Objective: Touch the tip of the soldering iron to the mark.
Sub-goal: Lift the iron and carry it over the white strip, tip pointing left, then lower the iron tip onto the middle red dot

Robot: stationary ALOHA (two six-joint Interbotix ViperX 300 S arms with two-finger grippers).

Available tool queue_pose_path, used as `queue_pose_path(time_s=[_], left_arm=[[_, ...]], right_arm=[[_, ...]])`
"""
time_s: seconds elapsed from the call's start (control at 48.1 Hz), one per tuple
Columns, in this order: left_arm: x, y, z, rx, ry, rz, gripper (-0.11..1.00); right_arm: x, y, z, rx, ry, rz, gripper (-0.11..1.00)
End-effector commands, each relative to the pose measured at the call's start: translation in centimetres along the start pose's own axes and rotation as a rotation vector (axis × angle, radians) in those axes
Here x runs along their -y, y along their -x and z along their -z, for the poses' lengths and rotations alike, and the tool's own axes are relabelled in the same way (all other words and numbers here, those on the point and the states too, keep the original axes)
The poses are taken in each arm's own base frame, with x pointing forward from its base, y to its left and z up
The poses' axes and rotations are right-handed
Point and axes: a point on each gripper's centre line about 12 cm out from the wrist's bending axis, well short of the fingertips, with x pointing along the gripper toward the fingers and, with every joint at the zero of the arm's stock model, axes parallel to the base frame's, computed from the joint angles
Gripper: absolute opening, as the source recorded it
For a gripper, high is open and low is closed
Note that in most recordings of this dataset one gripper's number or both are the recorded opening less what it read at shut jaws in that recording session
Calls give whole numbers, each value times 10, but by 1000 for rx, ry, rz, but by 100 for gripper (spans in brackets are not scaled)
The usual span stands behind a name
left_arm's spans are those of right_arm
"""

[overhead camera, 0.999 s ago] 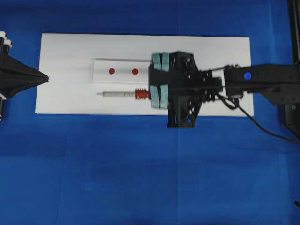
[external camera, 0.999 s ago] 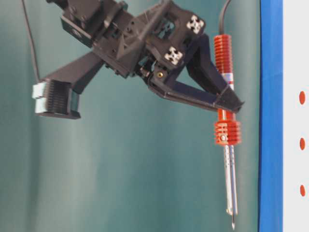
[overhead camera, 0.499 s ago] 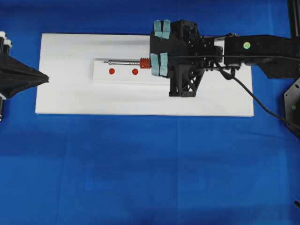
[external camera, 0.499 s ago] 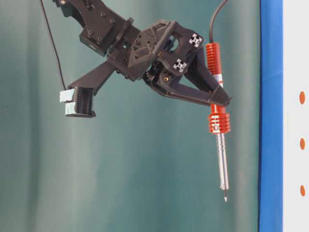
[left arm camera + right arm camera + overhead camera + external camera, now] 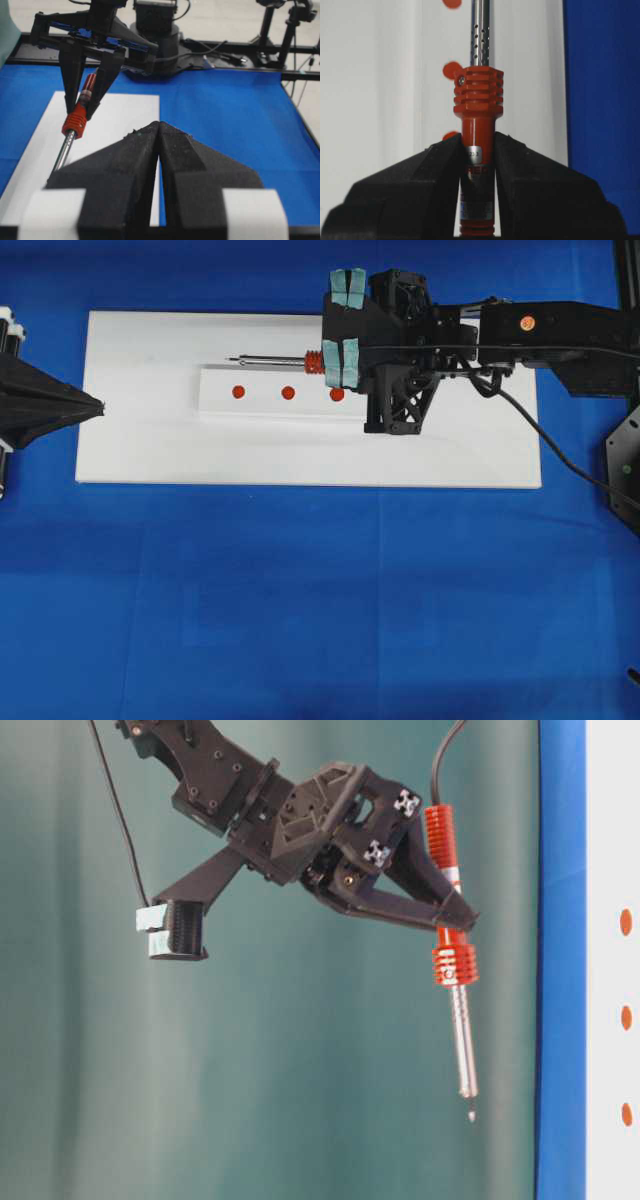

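soldering iron (image 5: 476,150) | clenched in right pincer (image 5: 477,165) at its red handle, ribbed collar and metal shaft jutting past the fingertips | handle label reads "23 3", other print too blurred | tip above white board (image 5: 150,450), beside red marks (image 5: 288,393) | left pincer (image 5: 159,150) closed, well apart

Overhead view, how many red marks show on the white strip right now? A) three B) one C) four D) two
A: three red marks sit in a row on the white strip, with the soldering iron lying beyond the strip's far edge rather than over them.
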Motion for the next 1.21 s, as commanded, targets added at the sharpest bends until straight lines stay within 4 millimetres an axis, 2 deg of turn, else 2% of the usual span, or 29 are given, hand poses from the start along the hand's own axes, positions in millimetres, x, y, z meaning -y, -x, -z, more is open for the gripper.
queue_pose_path(time_s=[0.0, 0.354, 0.999, 1.186], left_arm=[[0, -1, -4, 14, -1, 2, 0], [0, -1, -4, 15, -1, 2, 0], [1, -1, -4, 17, -1, 3, 0], [1, -1, -4, 17, -3, 3, 0]], right_arm=[[2, 17, -12, 37, -7, 4, 6], [1, 17, 7, -117, 14, 16, 6], [0, 17, 2, -83, 26, 4, 6], [-3, 5, 4, -93, 20, -7, 6]])
